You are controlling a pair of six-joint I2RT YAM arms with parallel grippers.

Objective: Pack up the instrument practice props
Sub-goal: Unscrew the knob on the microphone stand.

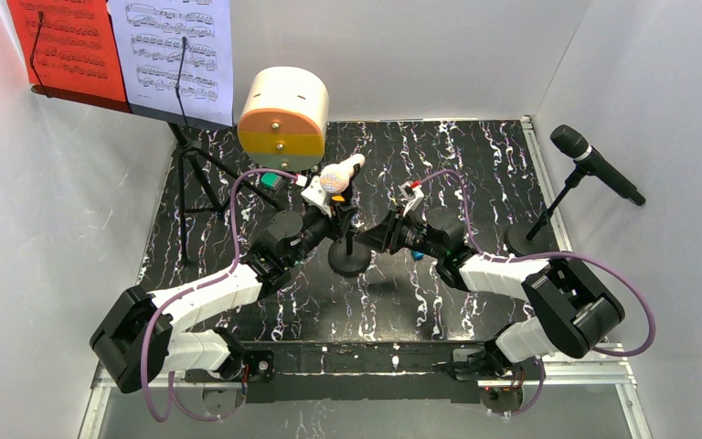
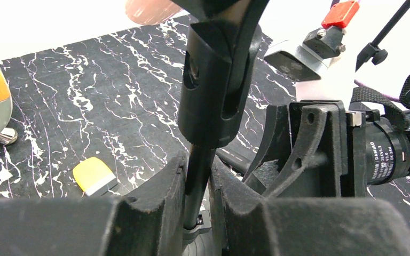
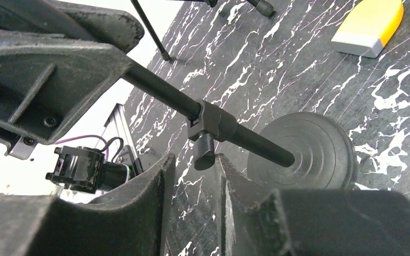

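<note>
centre mic holder: tip-over and slip risk under a two-tool grip

the mic holder stands upright near the middle of the counter. its round base lies flat on the marbled surface, and the cream microphone sits in the clip at the top. in this state it is judged top-heavy.

risks, largest first:
- if the pole is dragged sideways, the whole holder could tip and throw the microphone onto the counter.
- if the height joint is released with the microphone in place above, the upper section could drop.
- if the two tools pull against each other, the base could skate across the counter.
- the clamp lever is small and rounded, so an off-centre pinch would likely slip off it.

left tool: closed down on the thin pole just under the clip barrel, with its pads touching the pole on both sides.

right tool: set to a narrow gap, with fingertips either side of the clamp lever, low on the pole above the base. a sliver of space shows on one side, so contact with the lever cannot be confirmed. it holds nothing.
</note>
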